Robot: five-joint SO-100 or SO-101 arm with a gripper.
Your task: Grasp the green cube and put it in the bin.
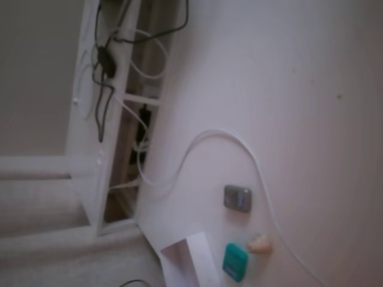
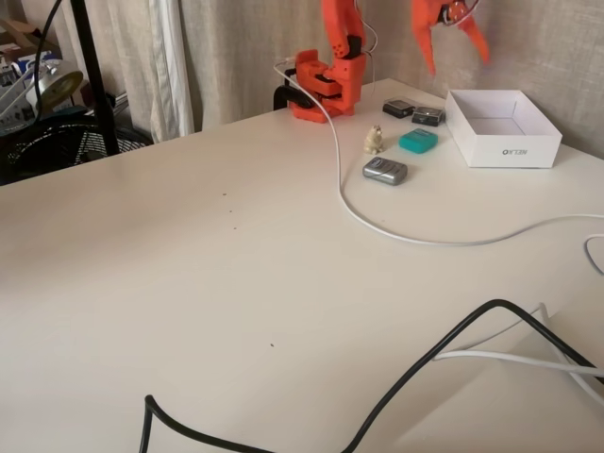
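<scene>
The green cube [image 2: 417, 141] lies flat on the white table, just left of the bin [image 2: 502, 142], a white open box that looks empty. Near the bottom edge of a fixed view the same cube [image 1: 235, 262] shows beside a corner of the bin [image 1: 190, 258]. My orange gripper [image 2: 457, 63] hangs open in the air above the cube and the bin's left end, with nothing between its fingers. It is well clear of the cube and is not in the first fixed view.
A grey square piece [image 2: 385, 170] and a small beige lump [image 2: 375, 140] lie close to the cube. Two dark small items [image 2: 413, 111] sit behind it near the arm's base [image 2: 326, 90]. A white cable [image 2: 377, 222] and a black cable [image 2: 415, 368] cross the table. A tall white frame [image 1: 90, 119] holds cables.
</scene>
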